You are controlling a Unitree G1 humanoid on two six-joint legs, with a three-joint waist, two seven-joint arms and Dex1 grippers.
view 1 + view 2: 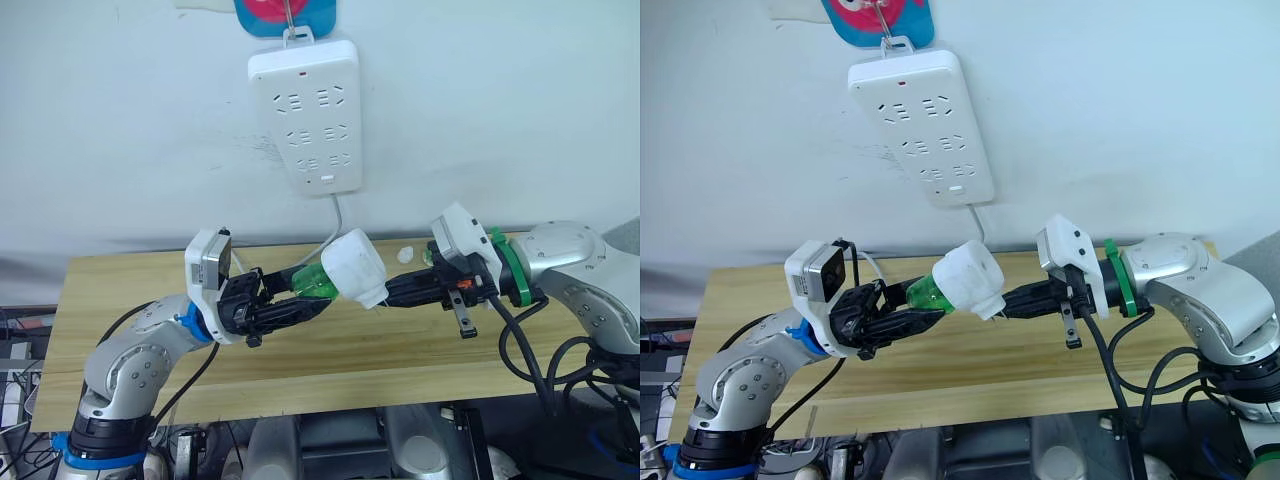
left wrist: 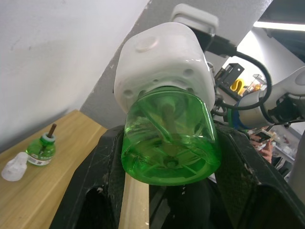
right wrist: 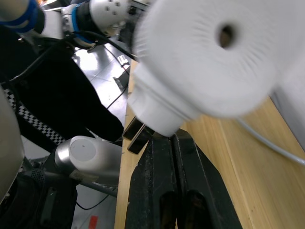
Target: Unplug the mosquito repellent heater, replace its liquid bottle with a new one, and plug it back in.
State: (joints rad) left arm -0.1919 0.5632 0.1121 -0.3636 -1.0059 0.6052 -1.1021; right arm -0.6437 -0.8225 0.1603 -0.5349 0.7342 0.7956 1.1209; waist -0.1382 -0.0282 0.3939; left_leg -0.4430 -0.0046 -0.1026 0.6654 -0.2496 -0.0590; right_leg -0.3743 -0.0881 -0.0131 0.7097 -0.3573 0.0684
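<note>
Here, left gripper (image 1: pixel 300 300) clamped on green bottle (image 1: pixel 318 283), right gripper (image 1: pixel 392 292) closed empty against heater (image 1: pixel 356 266), held above wooden table (image 1: pixel 120 300), power strip (image 1: pixel 306 112) on white wall.

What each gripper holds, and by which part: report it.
Left gripper clamps the green bottle by its body, its neck in the heater. Right gripper holds nothing, its closed tips against the heater at its plug end.

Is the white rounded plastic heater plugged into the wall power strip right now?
No, the white rounded plastic heater is held above the table, away from the power strip.
</note>
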